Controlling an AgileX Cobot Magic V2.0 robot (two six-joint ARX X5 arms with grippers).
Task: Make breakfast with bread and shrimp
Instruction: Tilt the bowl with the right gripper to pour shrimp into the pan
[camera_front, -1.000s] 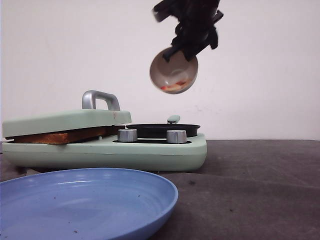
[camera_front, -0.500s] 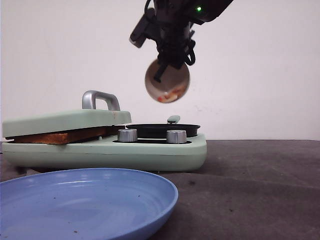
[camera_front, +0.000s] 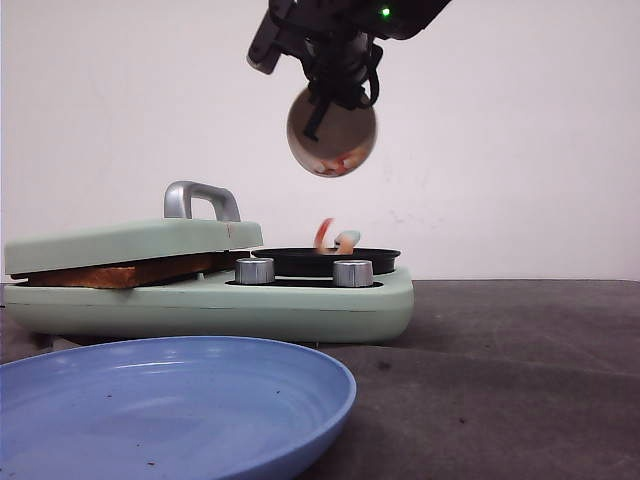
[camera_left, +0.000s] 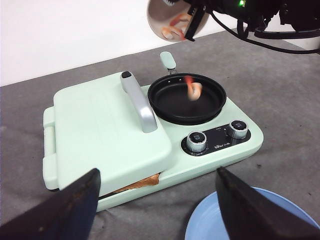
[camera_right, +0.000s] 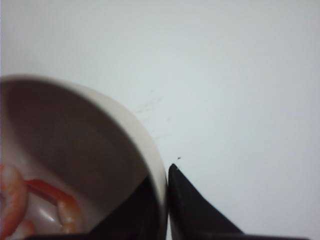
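Beige bowl (camera_front: 331, 131) tipped on its side above the black frying pan (camera_left: 186, 98), shrimp (camera_right: 30, 205) still inside; one piece falling at the pan. Bread (camera_front: 120, 272) under the closed press lid (camera_left: 102, 132). Right hand (camera_right: 162, 210) pinches the bowl rim, raised. Left hand (camera_left: 155, 200) spread wide, empty.

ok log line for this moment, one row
right claw: shut on tipped bowl | shrimp: dropping into black pan | bread: under lid | left claw: open, idle
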